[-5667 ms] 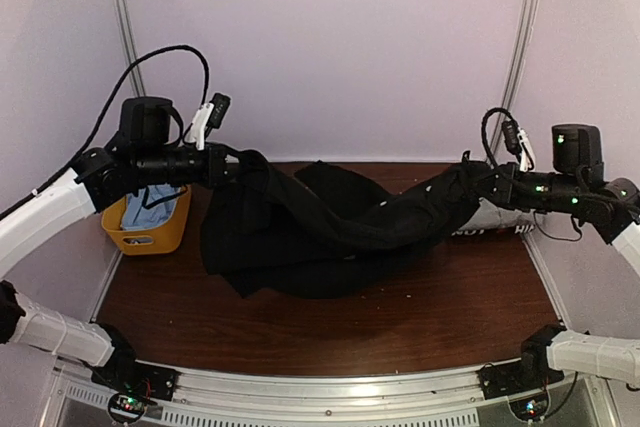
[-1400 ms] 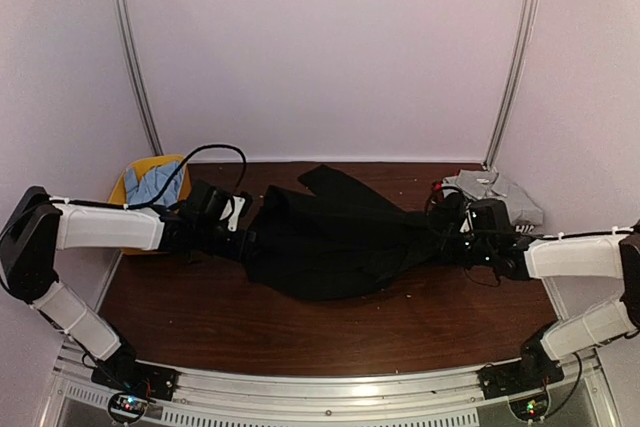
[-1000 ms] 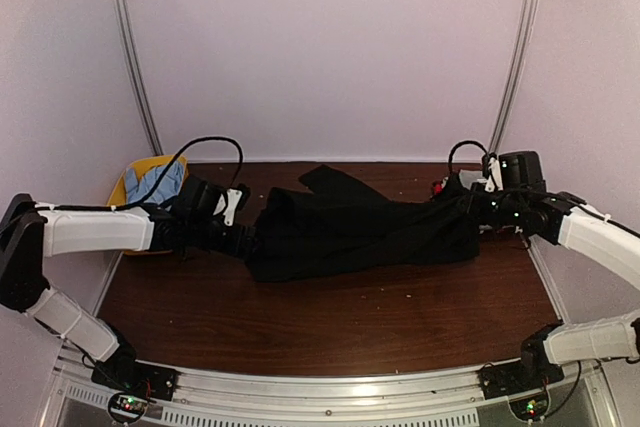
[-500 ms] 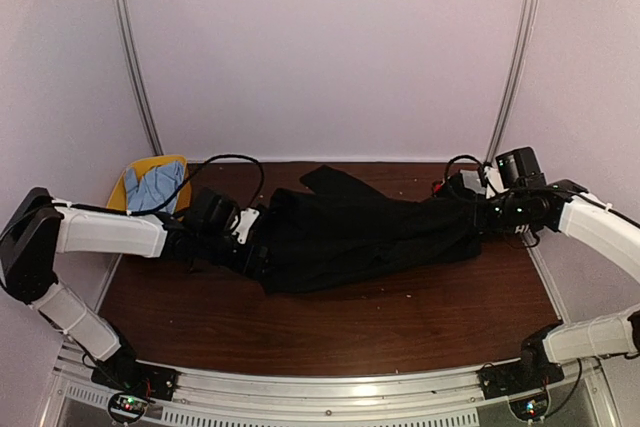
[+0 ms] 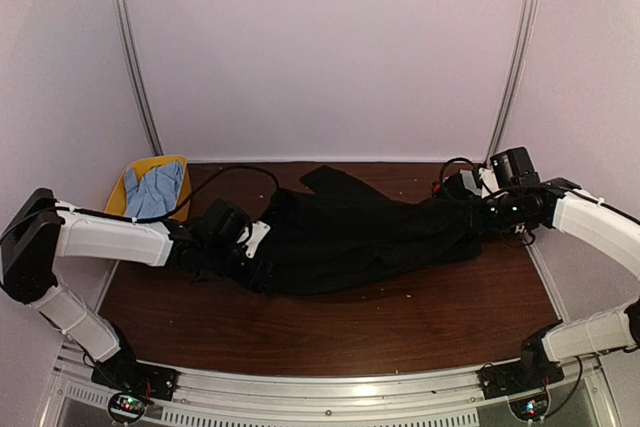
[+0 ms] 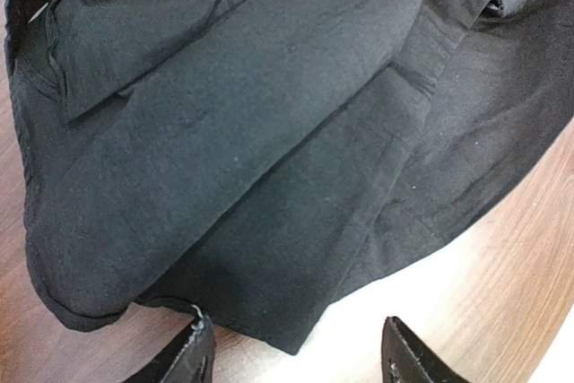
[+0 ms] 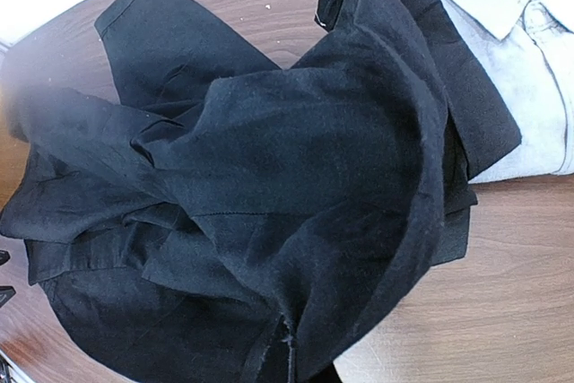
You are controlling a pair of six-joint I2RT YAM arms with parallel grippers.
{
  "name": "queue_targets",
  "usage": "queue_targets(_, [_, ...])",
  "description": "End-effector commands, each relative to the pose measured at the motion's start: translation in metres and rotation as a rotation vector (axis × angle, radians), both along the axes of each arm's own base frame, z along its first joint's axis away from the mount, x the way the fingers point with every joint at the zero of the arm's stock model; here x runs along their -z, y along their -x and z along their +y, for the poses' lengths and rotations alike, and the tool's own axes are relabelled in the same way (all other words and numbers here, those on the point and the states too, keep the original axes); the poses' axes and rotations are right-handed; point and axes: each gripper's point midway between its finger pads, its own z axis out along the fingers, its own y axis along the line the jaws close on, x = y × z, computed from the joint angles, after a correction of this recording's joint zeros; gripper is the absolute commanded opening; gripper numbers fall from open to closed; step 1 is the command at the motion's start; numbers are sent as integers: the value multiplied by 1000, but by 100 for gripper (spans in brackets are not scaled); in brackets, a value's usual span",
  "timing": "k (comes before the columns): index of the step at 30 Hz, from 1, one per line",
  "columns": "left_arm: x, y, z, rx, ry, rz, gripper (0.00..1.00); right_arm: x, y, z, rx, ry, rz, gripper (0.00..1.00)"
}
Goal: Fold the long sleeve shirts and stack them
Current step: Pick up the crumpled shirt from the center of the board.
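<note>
Stretched left to right across the worktop [image 5: 400, 317]: the black shirt [image 5: 370, 232], long axis running arm to arm. Clamped at its right end in the right claw [image 5: 480, 214]. Lying just ahead of the left claw [image 6: 292, 336], spread apart, gripping nothing, nearest the left hem.

Matt black cloth shirt [image 5: 370, 232], soft grey cloth shirt [image 7: 529, 69], glossy wood table [image 5: 400, 322], yellow plastic basket [image 5: 120, 185]

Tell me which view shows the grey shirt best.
Right wrist: the grey shirt lies at the upper right with its collar clear and one edge under the black shirt. In the top view the right arm hides it. The left wrist shows only the black shirt and table.
</note>
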Motion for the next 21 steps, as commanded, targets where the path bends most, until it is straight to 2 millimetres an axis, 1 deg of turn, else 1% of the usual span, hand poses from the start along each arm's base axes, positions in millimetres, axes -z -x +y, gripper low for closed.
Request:
queue_targets(1, [10,3,2,3,-20,16,65,3,-3,-2,-3,3,-9,0])
queue_targets(5, [19,5,2,12,-37,40,67,5,-3,0,-7,-4,-6,0])
queue_targets(10, [39,11,6,17,-86,85,68,10,-2,0,-8,-1,3,0])
queue_targets(13, [45,9,9,4,-110,84,67,11,-2,-1,-8,0,3,0])
queue_targets(16, [49,8,11,-5,-128,85,62,12,-2,0,-10,-3,4,0])
queue_targets(19, [52,9,11,-3,-133,90,53,13,-1,0,-11,-1,7,0])
queue_targets(21, [53,9,12,-4,-136,88,45,15,-1,0,-13,-2,9,0])
